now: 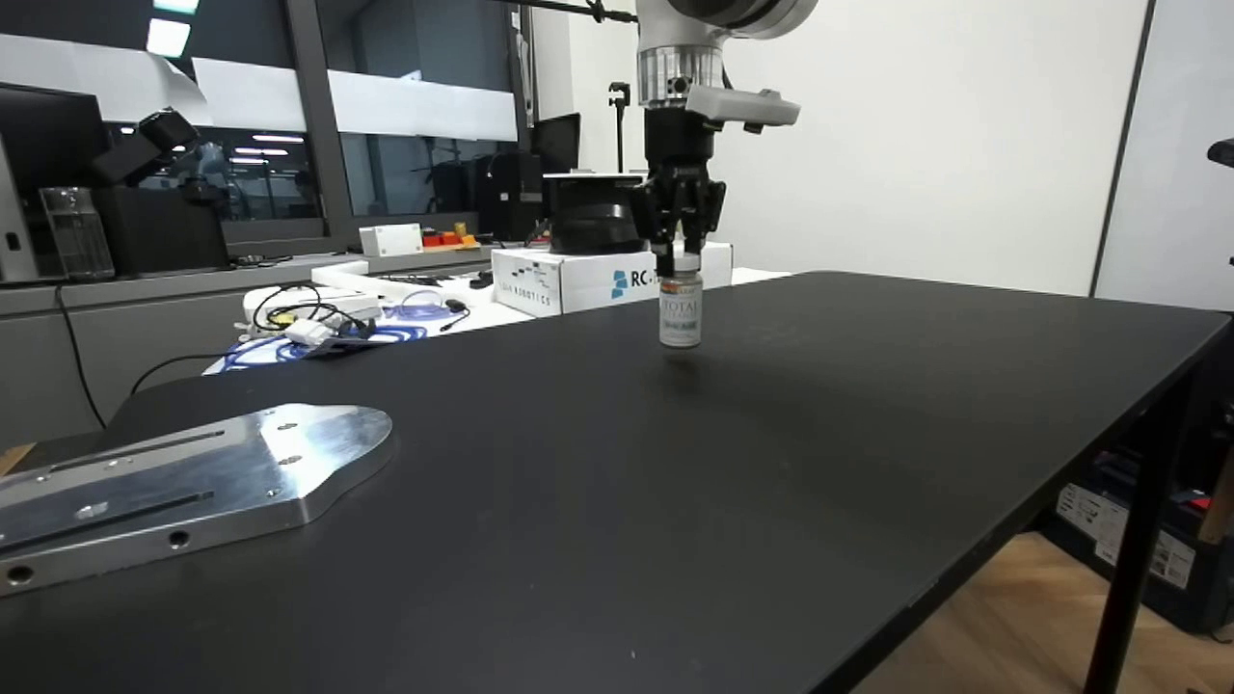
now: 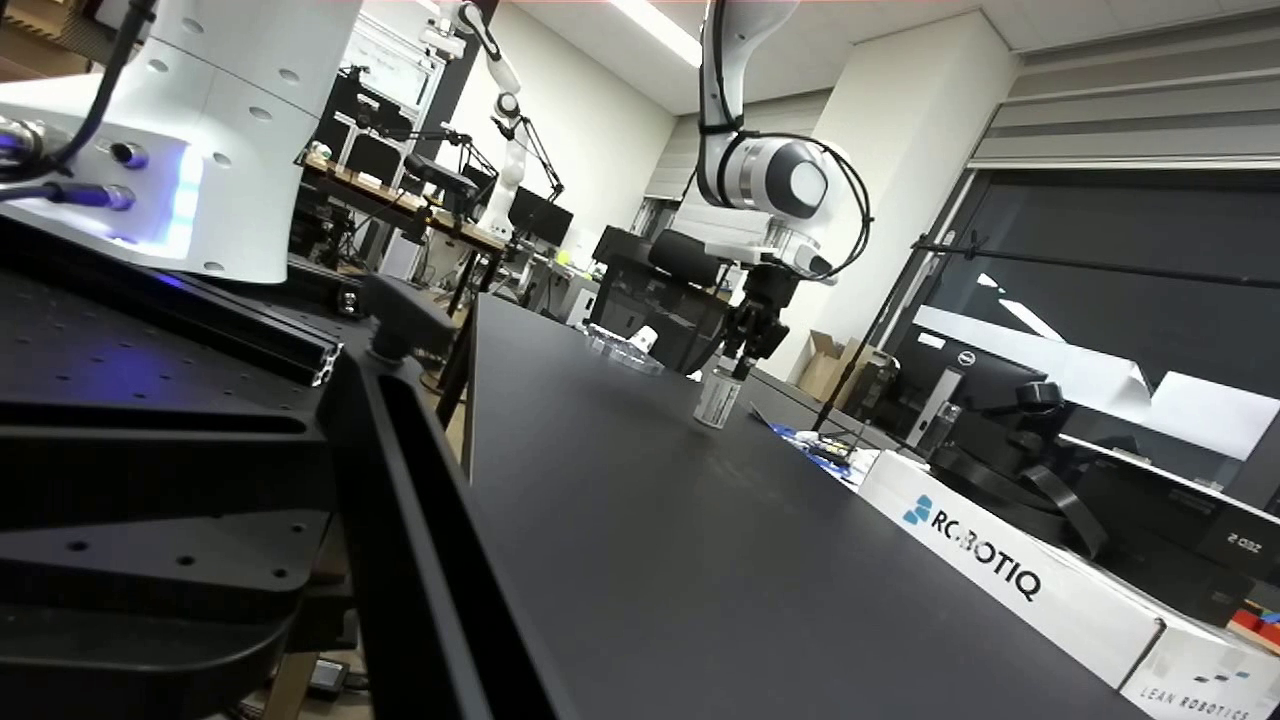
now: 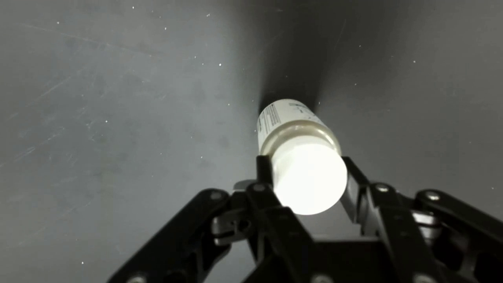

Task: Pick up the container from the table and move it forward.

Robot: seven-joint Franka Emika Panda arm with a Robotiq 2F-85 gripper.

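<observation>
The container (image 1: 681, 316) is a small white jar with a white cap and a pale printed label. It is upright over the black table (image 1: 617, 520), toward the far side. It also shows in an exterior view (image 2: 716, 402) and in the wrist view (image 3: 289, 112). My gripper (image 3: 305, 167) points down with one finger on each side of the cap, both touching it. The gripper also shows above the jar in both exterior views (image 1: 681, 258) (image 2: 738, 366). I cannot tell whether the jar's base touches the table or is slightly above it.
A grey metal plate (image 1: 222, 472) lies on the table's near left. A white printed box (image 1: 607, 280) stands behind the table beside cables (image 1: 318, 333). The robot base (image 2: 190, 150) stands beside the table.
</observation>
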